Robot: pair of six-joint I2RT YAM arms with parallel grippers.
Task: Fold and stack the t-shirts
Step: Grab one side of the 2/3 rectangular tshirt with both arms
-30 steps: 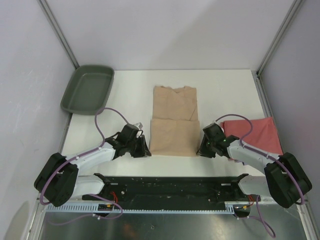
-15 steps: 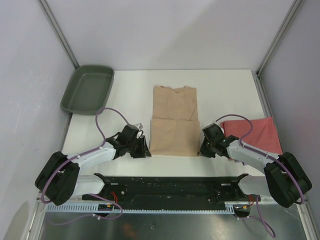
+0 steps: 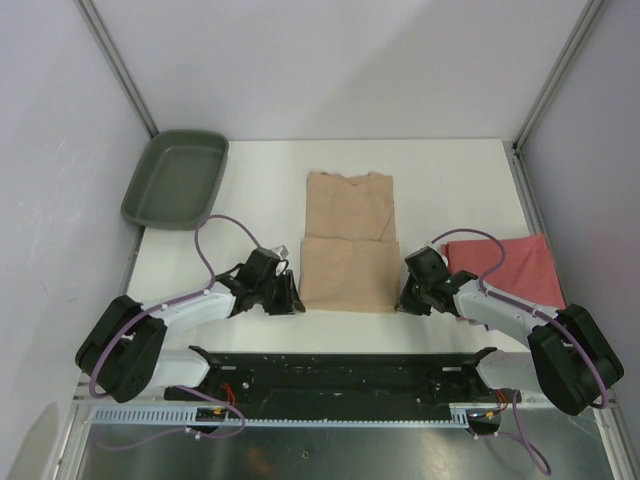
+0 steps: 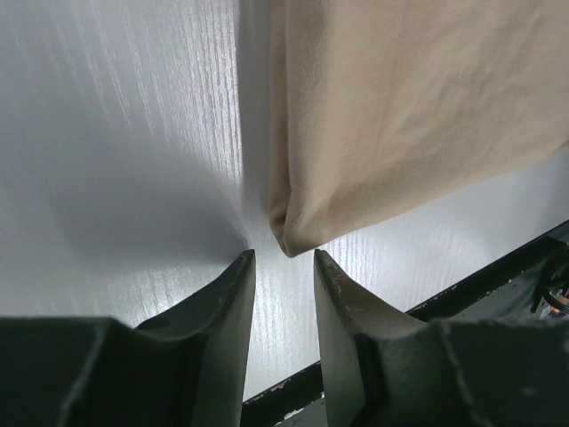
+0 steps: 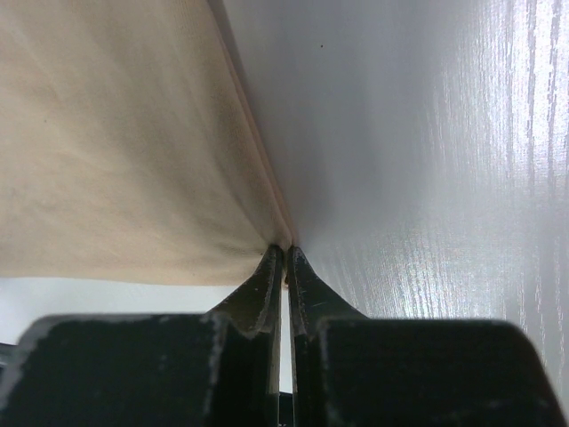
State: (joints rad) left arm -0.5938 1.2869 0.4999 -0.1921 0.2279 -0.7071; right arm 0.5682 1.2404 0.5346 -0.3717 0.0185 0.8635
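Observation:
The tan t-shirt [image 3: 346, 240] lies partly folded in the middle of the white table, its near part doubled over. My left gripper [image 3: 291, 297] is open at the shirt's near left corner [image 4: 293, 233], which lies just beyond the fingertips, not held. My right gripper [image 3: 401, 297] is shut on the shirt's near right corner [image 5: 267, 233]. The coral-red t-shirt [image 3: 510, 268] lies folded flat at the right, partly under my right arm. The lavender shirt just shows at the red shirt's near edge, by my right arm.
A dark green plastic tray [image 3: 177, 179] stands at the back left corner. The black base rail [image 3: 340, 370] runs along the table's near edge. Grey walls close in the left, back and right sides.
My left gripper has edged a little right towards the shirt's near left corner. The right gripper and the shirts have hardly moved.

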